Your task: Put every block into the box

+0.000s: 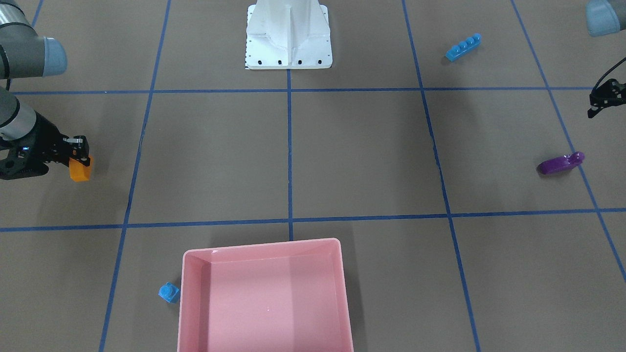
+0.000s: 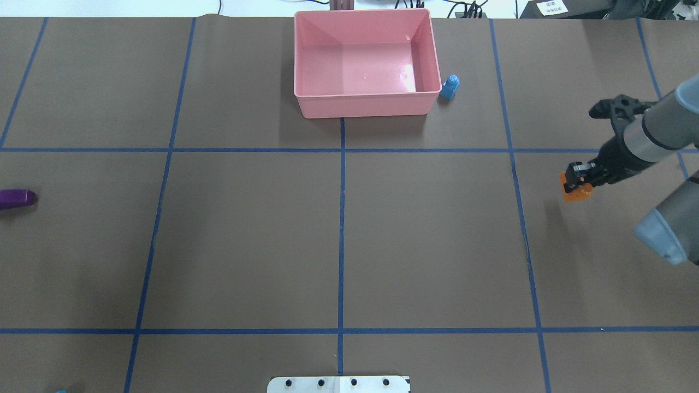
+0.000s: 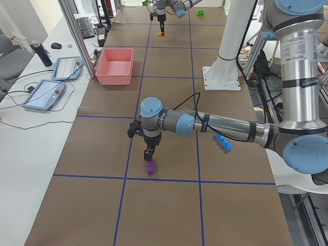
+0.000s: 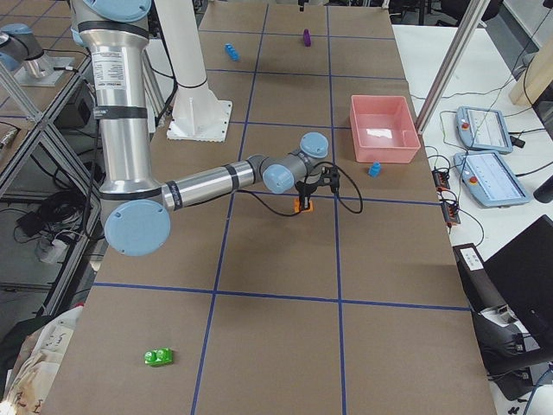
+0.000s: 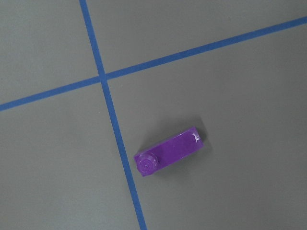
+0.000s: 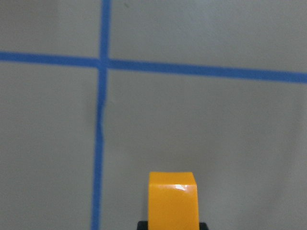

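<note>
— Blocks — where?
— Orange block [image 1: 80, 169] pinched in the right gripper [image 1: 80, 157]; pink box [image 2: 366, 106] well away from it.
— Purple block [image 5: 169, 151]?
— On the table [image 1: 342, 161] just below the left gripper [image 3: 148, 154]; spread or closed, I can't tell.

Brown paper-covered table [image 2: 246, 245] gridded with blue tape [image 2: 342, 240]. At nine o'clock in the exterior left view, a white desk [image 3: 23, 154] holds two teach pendants [image 3: 43, 95] and a keyboard [image 3: 83, 25].
</note>
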You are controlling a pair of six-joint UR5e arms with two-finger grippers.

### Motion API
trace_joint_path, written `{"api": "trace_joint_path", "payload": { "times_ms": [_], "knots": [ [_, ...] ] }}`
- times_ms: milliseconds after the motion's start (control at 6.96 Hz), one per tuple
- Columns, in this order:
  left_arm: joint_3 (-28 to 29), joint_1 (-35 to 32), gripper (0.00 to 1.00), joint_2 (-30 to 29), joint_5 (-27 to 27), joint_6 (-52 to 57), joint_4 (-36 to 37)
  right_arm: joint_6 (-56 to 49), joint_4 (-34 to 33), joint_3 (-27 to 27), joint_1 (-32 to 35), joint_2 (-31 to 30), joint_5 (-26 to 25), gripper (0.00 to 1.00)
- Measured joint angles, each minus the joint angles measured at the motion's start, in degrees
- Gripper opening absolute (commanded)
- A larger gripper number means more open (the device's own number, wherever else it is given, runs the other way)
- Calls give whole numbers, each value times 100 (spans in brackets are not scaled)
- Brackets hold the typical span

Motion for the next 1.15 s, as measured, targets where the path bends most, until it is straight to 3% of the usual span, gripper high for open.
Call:
{"api": "trace_joint_path", "payload": {
  "times_ms": [287, 431, 575, 718, 1006, 1149],
  "knots": [
    [225, 214, 100, -304, 231, 1424, -26, 1041, -405, -731, 79, 1710, -103, 0],
    [297, 237, 97, -355, 302, 2273, -37, 1553, -506, -1454, 92, 2667, -259, 0],
    [340, 237, 86, -345, 311, 2741, -57, 2053, -528, -2288, 87, 3584, -474, 0],
    [396, 238, 97, -348, 329, 3148, -132, 2498, -497, -3107, 64, 4388, -751, 0],
    [738, 242, 99, -375, 322, 4294, -435, 3204, -12, -4365, -72, 5354, -1255, 0],
    [942, 253, 99, -372, 315, 4557, -660, 3408, 270, -4667, -202, 5502, -1456, 28]
  ]
}}
